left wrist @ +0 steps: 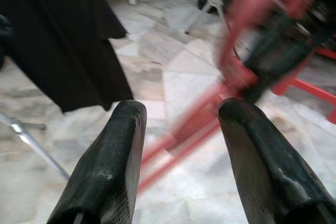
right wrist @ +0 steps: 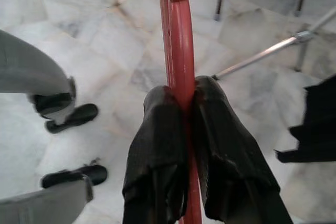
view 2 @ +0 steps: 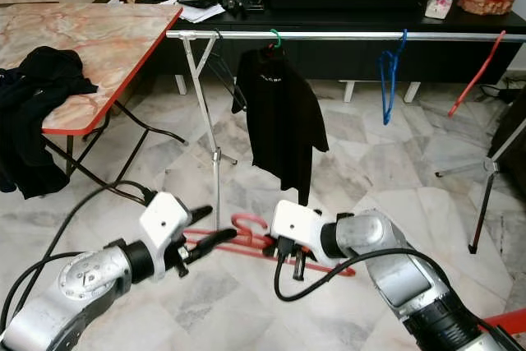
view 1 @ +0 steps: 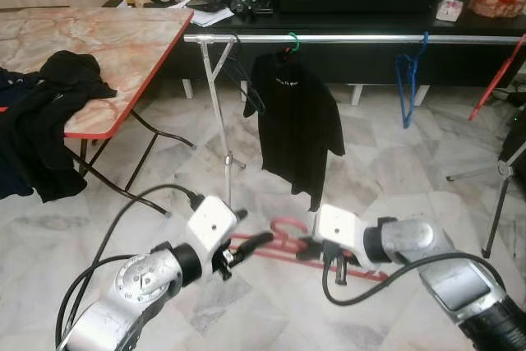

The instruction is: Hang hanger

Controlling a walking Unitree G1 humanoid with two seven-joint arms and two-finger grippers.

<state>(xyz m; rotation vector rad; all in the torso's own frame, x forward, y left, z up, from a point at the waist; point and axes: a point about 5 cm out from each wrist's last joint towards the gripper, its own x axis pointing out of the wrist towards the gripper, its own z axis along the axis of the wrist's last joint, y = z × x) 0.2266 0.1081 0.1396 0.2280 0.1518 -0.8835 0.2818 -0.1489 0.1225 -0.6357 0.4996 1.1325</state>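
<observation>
A red hanger (view 1: 278,225) is held low over the marble floor, and my right gripper (right wrist: 184,103) is shut on its arm, beside the hook. Its red bar (view 2: 238,246) runs toward my left gripper (view 1: 246,247). That gripper is open beside the hanger's end, with the blurred red frame (left wrist: 231,72) just beyond its fingertips (left wrist: 128,116). Behind stands a metal clothes rail (view 1: 362,39). It carries a black shirt (view 1: 296,121) on a green hook, a blue hanger (view 1: 407,80) and another red hanger (view 1: 497,80).
A marble-top folding table (view 1: 123,47) with a heap of black clothes (view 1: 41,113) stands at the left. A dark TV stand (view 1: 370,18) runs behind the rail. The rail's legs (view 1: 220,121) and a second stand (view 1: 497,195) rise from the floor.
</observation>
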